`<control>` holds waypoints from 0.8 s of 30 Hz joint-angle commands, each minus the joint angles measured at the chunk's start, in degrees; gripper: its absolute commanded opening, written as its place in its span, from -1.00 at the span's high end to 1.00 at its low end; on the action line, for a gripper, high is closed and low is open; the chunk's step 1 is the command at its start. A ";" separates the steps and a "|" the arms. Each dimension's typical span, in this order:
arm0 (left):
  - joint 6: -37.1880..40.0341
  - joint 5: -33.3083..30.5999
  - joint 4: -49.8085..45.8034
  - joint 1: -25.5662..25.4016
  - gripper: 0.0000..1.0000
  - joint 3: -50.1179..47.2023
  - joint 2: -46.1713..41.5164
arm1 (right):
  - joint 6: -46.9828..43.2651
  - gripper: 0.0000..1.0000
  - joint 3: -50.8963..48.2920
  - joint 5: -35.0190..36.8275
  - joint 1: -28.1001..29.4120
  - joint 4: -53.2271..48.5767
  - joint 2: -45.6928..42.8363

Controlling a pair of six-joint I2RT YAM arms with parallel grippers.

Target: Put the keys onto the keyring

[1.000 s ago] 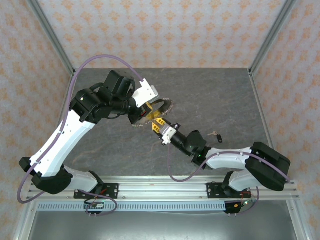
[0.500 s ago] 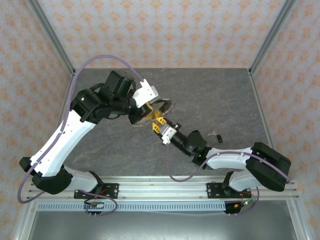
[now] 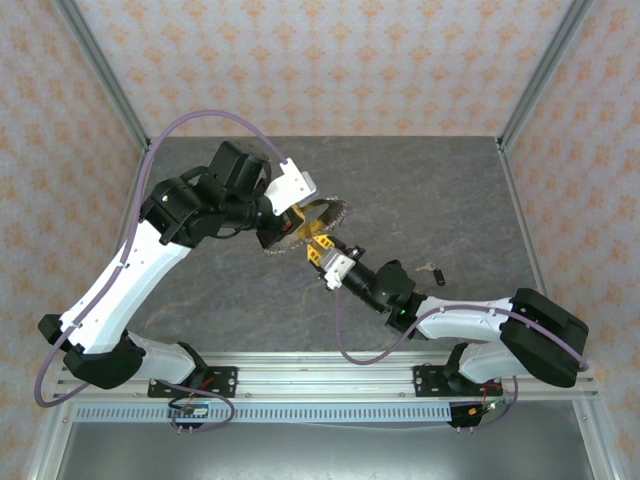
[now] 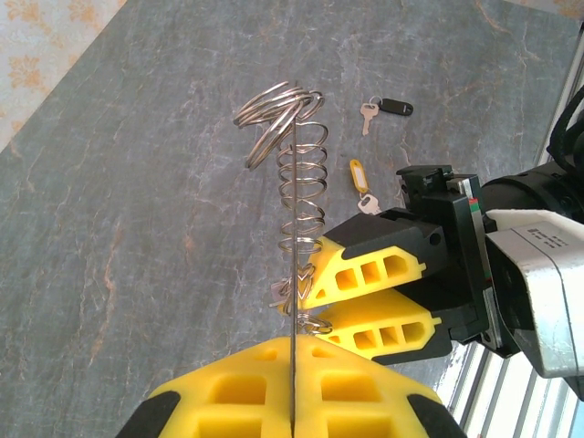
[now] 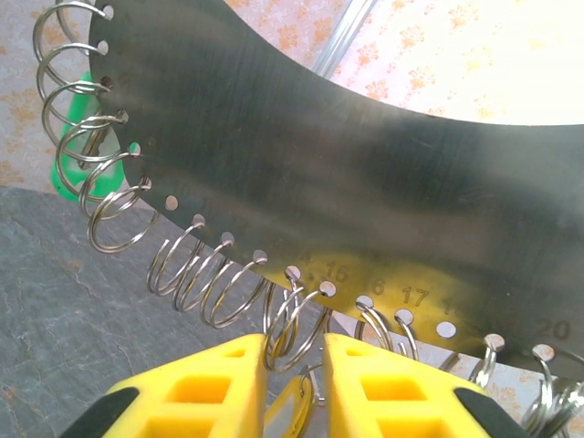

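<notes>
Top view: L gripper (image 3: 290, 226) is clamped on the keyring (image 3: 322, 212), a flat metal plate w/ wire rings along its edge. R gripper (image 3: 318, 248) sits at the plate's near edge. A black-headed key (image 3: 432, 268) lies on the table (image 3: 450, 190), back beside R arm.

L wrist view: we see the plate edge-on, pinched between L fingers, rings stacked ahead of them. R gripper comes in from the right, at the rings nearest L fingertips. Beyond it lie the black-headed key and a yellow-tagged key (image 4: 359, 176).

R wrist view: R fingers stand narrowly apart w/ one ring in the gap; we can't tell if they pinch anything. A green key head (image 5: 66, 175) hangs behind the rings, far left of the fingers.
</notes>
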 commanded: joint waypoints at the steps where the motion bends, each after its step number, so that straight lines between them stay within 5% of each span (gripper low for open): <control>1: -0.75 -0.32 2.06 -0.36 1.00 -0.02 -1.65 | -0.43 0.47 0.05 -1.63 0.32 -1.35 -1.55; 24: -1.11 0.35 2.33 -0.32 1.00 -0.06 -1.61 | 0.87 0.65 1.26 0.19 0.32 1.20 0.19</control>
